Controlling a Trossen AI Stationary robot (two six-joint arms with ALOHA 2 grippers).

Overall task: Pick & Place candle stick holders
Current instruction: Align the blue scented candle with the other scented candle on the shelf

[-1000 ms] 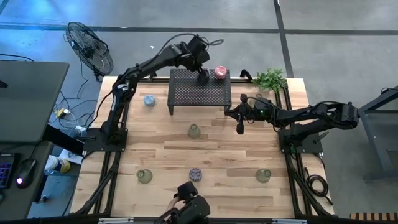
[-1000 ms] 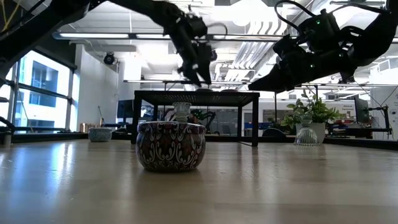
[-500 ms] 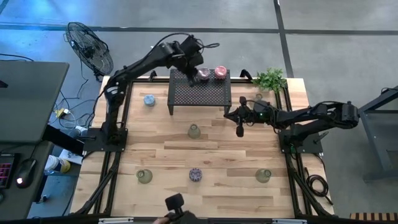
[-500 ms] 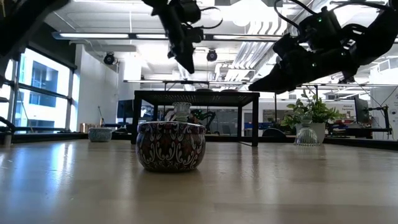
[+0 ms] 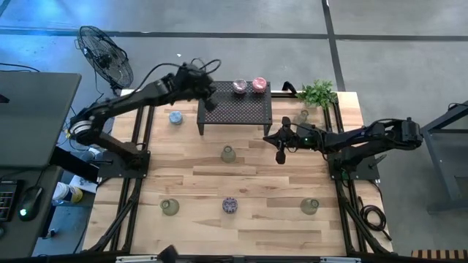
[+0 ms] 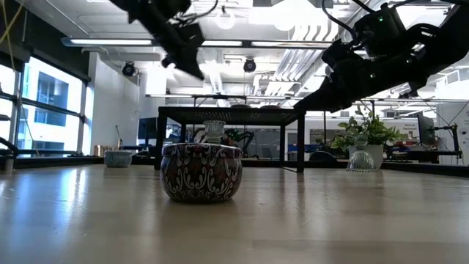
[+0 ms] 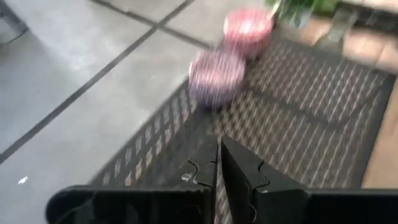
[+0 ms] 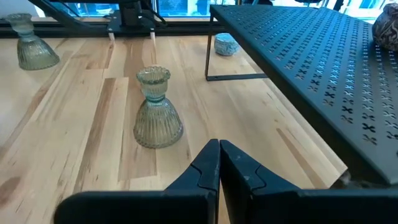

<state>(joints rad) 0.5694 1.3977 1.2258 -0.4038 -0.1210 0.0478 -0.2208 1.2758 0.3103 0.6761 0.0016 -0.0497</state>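
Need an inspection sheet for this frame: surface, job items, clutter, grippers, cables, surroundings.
Surface: wooden table, black mesh rack at the far edge.
Job's things: purple holder and pink holder on the rack; blue holder, olive holder, mottled holder and three more glass holders on the table.
Clutter: leafy plant at the far right corner.
Grippers: left gripper shut, empty, at the rack's left edge; right gripper shut, empty, right of the rack.
Cables: loop on the left arm.
Surroundings: floor fan, desk.

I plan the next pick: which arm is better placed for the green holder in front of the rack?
Right, probably: the right gripper hovers beside the green holder, fingers shut.
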